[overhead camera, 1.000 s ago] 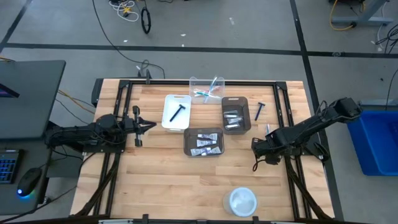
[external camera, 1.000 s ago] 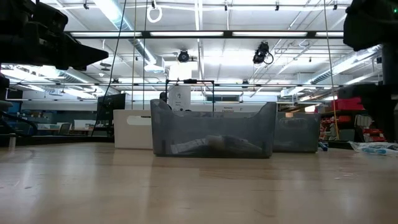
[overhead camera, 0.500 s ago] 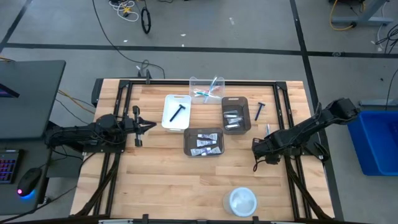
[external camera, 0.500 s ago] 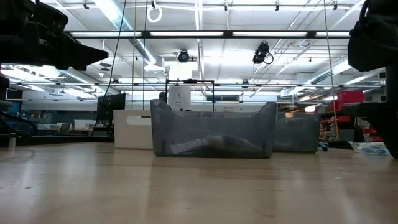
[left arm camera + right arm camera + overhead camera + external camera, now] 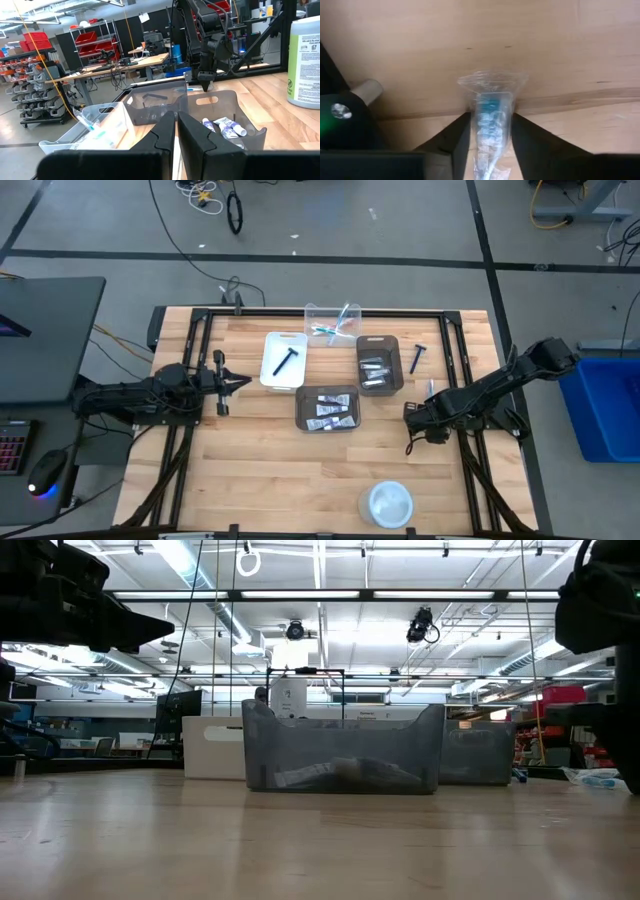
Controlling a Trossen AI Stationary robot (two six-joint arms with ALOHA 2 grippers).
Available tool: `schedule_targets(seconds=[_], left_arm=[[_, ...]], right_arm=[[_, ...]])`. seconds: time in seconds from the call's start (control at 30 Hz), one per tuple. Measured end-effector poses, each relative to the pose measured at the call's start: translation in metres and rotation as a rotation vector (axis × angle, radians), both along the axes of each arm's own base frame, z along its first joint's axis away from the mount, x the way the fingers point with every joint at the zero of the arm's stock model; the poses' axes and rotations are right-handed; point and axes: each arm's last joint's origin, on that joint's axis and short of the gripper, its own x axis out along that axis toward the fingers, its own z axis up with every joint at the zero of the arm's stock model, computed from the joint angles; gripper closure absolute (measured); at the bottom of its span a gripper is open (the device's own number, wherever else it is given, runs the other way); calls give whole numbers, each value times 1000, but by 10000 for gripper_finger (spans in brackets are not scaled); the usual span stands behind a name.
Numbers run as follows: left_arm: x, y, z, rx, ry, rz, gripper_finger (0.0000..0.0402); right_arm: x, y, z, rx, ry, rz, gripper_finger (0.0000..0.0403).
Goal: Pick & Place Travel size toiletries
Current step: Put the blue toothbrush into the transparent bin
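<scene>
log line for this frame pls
left gripper: shut, idle at table's left | right gripper: straddling wrapped toothbrush on table, not yet lifted

The left arm is held raised at the table's left side, its gripper pointing inward with fingers nearly together. The right arm reaches in from the right, wrist bent down, its gripper at the tabletop, fingers parted.

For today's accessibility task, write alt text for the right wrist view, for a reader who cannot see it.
The right gripper points straight down at the wooden table, its two dark fingers on either side of a blue toothbrush in a clear wrapper lying on the wood. The fingers sit close against the wrapper's sides.
</scene>
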Motion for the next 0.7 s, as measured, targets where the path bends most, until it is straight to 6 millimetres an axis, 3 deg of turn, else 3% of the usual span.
schedule_targets(seconds=[0.2, 0.4, 0.7], left_arm=[[0, 0, 0, 0, 0, 0, 374], [0, 0, 0, 0, 0, 0, 374], [0, 0, 0, 0, 0, 0, 374]], right_arm=[[1, 0, 0, 4, 3, 51, 298], [3, 2, 3, 22, 6, 83, 311], [31, 14, 37, 153, -114, 62, 314]])
